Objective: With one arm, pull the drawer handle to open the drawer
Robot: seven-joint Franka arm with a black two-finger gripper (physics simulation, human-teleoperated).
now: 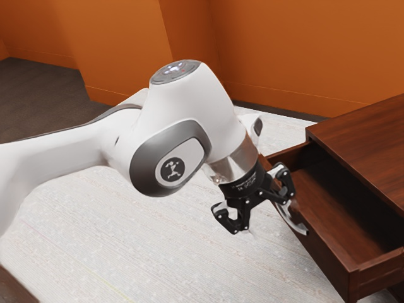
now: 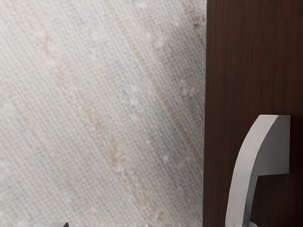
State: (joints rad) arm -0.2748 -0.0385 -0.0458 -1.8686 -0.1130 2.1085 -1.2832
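Observation:
A dark wooden drawer (image 1: pixel 344 211) stands pulled out of the wooden cabinet (image 1: pixel 372 142), its inside showing from above. On the drawer front (image 1: pixel 325 249) sits a curved silver handle (image 1: pixel 292 218). My black gripper (image 1: pixel 257 205) hangs right in front of that handle, open, with the fingers wide apart. One finger (image 1: pixel 282 186) is close against the handle's upper end; the other finger (image 1: pixel 230 219) hangs over the table, away from it. In the wrist view the silver handle (image 2: pixel 258 168) curves off the dark drawer front (image 2: pixel 251 56), just beside my hand.
The cabinet stands on a pale woven tabletop (image 1: pixel 126 246) that stretches toward the exterior view's left. My white arm (image 1: pixel 170 139) crosses above it from the left. Orange walls (image 1: pixel 297 44) close the room behind.

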